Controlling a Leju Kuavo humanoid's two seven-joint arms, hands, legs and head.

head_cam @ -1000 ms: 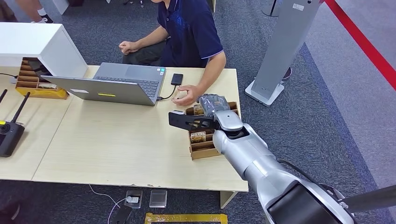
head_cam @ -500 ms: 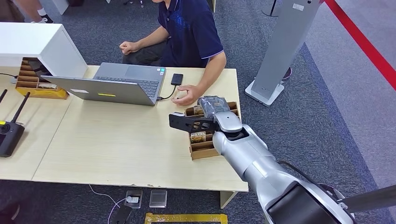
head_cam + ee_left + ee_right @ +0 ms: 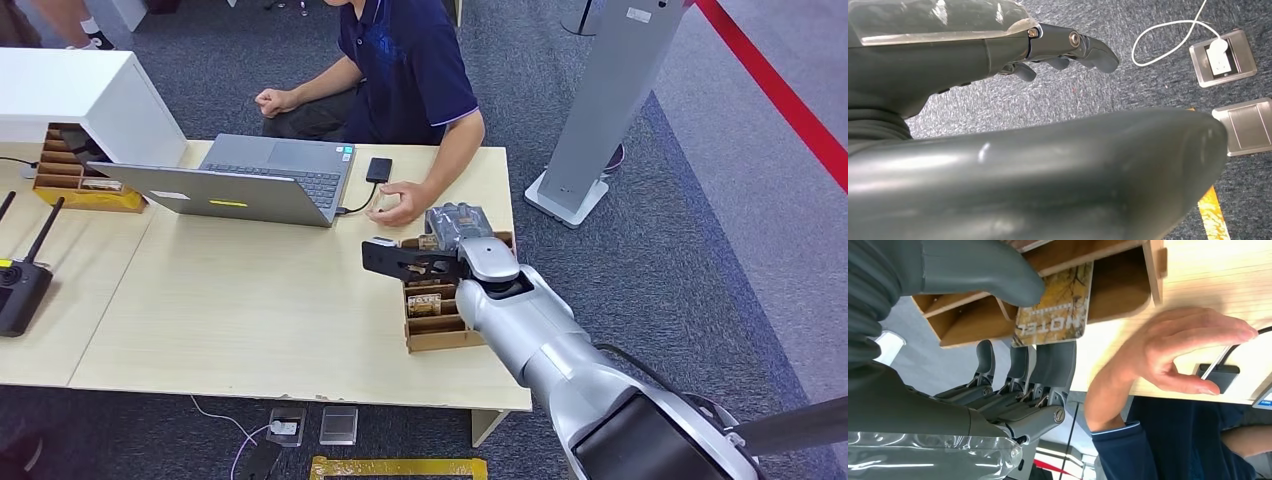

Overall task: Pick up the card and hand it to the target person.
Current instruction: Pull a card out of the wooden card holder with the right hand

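Right wrist view shows the right hand [image 3: 998, 365] pinching the card [image 3: 1055, 307] marked HOTEL between its thumb and fingers [image 3: 1020, 362], right at the wooden holder [image 3: 1120, 287] on the worktop [image 3: 250, 300]. Just beside it rests the person's hand [image 3: 1173, 355]. Left hand [image 3: 1048, 45] hangs above the carpet, fingers loosely curled and grasping nothing.
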